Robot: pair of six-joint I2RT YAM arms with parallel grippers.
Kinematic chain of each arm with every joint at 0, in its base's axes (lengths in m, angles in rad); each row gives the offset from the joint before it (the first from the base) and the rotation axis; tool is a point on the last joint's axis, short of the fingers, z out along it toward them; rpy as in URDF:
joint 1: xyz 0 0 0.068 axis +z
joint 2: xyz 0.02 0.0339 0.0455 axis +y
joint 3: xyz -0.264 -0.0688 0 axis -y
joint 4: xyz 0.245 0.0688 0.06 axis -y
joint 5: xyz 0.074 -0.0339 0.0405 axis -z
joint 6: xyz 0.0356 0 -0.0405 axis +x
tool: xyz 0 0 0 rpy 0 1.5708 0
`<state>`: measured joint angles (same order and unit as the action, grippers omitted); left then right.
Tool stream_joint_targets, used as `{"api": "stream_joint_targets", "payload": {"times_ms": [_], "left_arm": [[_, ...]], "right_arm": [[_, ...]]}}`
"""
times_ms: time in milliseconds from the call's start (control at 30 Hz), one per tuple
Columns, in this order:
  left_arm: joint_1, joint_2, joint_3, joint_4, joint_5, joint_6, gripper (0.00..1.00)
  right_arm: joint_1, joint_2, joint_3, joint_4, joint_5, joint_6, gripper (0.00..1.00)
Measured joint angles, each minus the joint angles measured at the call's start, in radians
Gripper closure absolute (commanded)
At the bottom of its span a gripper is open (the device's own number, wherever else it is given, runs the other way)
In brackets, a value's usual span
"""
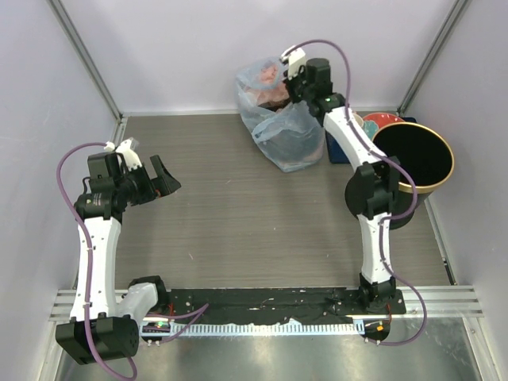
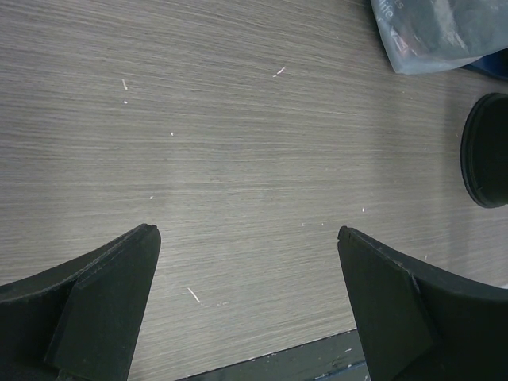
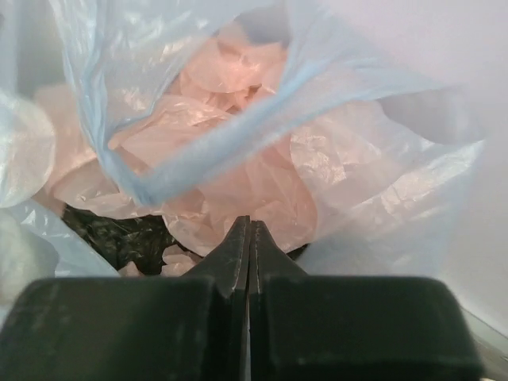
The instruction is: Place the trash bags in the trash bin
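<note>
Crumpled pale-pink plastic bags fill the bluish translucent bag standing at the back of the table; no lettering shows. My right gripper hovers at that bag's upper right rim. In the right wrist view its fingers are pressed together just above the pink plastic, and I see nothing between them. The round black trash bin with its gold hoop rim stands at the far right, its inside dark. My left gripper is open and empty over the left of the table, with its fingers spread wide.
A dark blue tray with a red plate sits between the bluish bag and the bin. The bag's lower corner and a dark round object show in the left wrist view. White walls close the back and sides.
</note>
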<state>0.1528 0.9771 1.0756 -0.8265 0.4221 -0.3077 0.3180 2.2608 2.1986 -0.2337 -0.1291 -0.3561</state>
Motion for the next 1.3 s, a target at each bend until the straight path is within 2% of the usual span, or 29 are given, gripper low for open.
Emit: {"api": "stream_joint_targets", "payload": {"times_ms": [300, 567, 733, 1033, 1300], "left_arm": [[0.0, 0.0, 0.0, 0.0, 0.008, 0.0, 0.0], [0.0, -0.005, 0.0, 0.0, 0.01, 0.001, 0.0], [0.0, -0.006, 0.0, 0.01, 0.04, 0.017, 0.0], [0.0, -0.007, 0.029, 0.107, 0.296, 0.133, 0.0], [0.0, -0.016, 0.055, 0.27, 0.527, 0.116, 0.0]], "right_arm": [[-0.066, -0.243, -0.001, 0.022, -0.071, 0.129, 0.99], [-0.085, -0.253, 0.053, 0.043, -0.141, 0.264, 0.99], [-0.087, -0.267, 0.045, 0.043, -0.251, 0.391, 0.99], [-0.021, -0.446, -0.006, 0.059, -0.457, 0.607, 0.99], [0.085, -0.631, -0.185, 0.14, -0.594, 0.761, 0.99]]}}
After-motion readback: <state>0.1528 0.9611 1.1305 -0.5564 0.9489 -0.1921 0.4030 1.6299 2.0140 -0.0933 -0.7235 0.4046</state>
